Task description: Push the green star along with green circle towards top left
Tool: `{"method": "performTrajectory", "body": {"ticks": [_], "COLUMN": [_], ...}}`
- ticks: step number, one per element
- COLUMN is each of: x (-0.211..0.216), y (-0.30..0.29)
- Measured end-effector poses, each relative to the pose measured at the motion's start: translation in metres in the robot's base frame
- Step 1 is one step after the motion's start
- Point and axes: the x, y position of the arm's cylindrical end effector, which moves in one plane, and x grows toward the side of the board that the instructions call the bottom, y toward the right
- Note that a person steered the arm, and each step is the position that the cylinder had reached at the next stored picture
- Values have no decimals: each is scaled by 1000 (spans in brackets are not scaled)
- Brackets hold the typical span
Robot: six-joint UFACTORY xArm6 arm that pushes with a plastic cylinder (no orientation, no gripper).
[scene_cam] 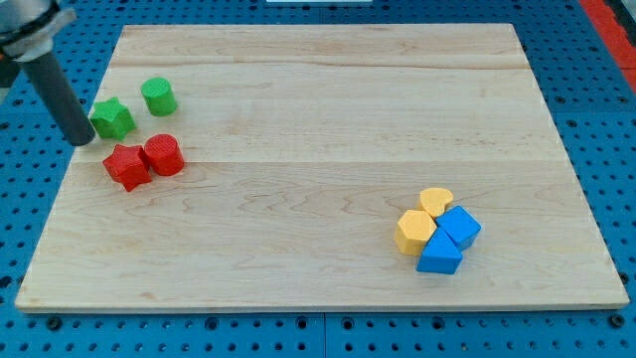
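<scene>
The green star lies near the board's left edge, in the upper part of the view. The green circle stands just to its upper right, a small gap apart. My tip is at the lower end of the dark rod, just left of the green star and slightly below it, close to it or touching it. The rod slants up to the view's top left corner.
A red star and a red circle sit touching just below the green blocks. At the lower right a yellow heart, a yellow hexagon, a blue cube and a blue triangle cluster together. The wooden board lies on a blue pegboard.
</scene>
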Motion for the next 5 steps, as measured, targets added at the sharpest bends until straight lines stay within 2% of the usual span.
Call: {"method": "performTrajectory", "body": {"ticks": [1, 3, 5], "x": [-2, -4, -24], "y": [7, 56, 78]}}
